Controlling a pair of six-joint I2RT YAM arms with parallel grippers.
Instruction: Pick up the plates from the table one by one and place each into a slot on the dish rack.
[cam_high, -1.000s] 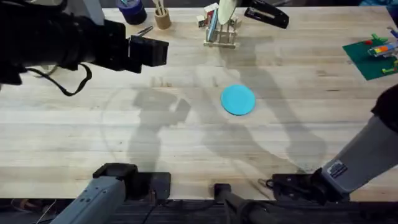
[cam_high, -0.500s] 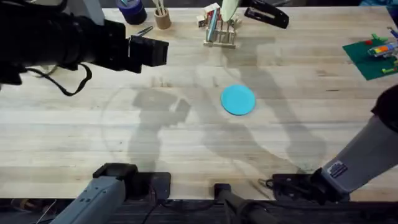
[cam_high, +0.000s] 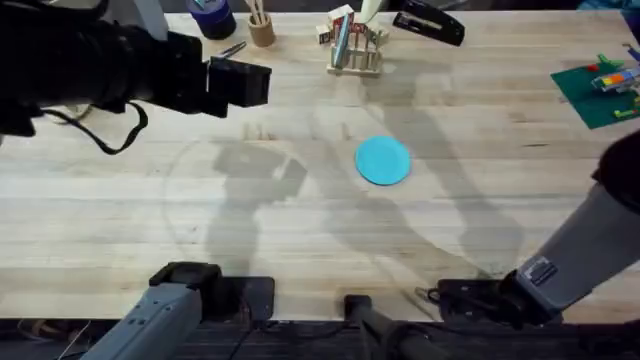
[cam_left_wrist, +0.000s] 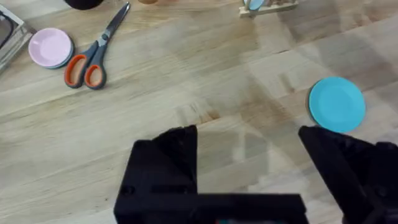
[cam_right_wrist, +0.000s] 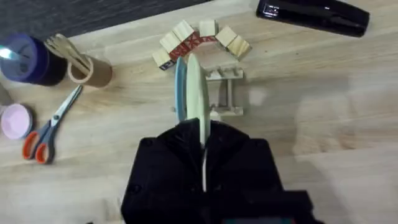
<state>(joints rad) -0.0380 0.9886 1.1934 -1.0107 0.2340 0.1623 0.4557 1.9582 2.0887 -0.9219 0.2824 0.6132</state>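
We take the wooden dish rack (cam_high: 355, 55) as our landmark. To its left, the left gripper (cam_left_wrist: 249, 168) hangs above the bare table (cam_high: 150, 200) with its black fingers spread wide and nothing between them. Far to the left of the rack lie a pink dish (cam_left_wrist: 50, 47) and scissors (cam_left_wrist: 93, 53). At the rack itself, the right gripper (cam_right_wrist: 202, 146) is closed on the cream plate (cam_right_wrist: 194, 93), which stands on edge just over the slots. A blue plate (cam_right_wrist: 180, 90) already stands in the rack beside it. In front of the rack, a little to the right, the turquoise plate (cam_high: 383, 160) lies flat on the table. We judge that one plate is stored, one is nearly stored and one is left.
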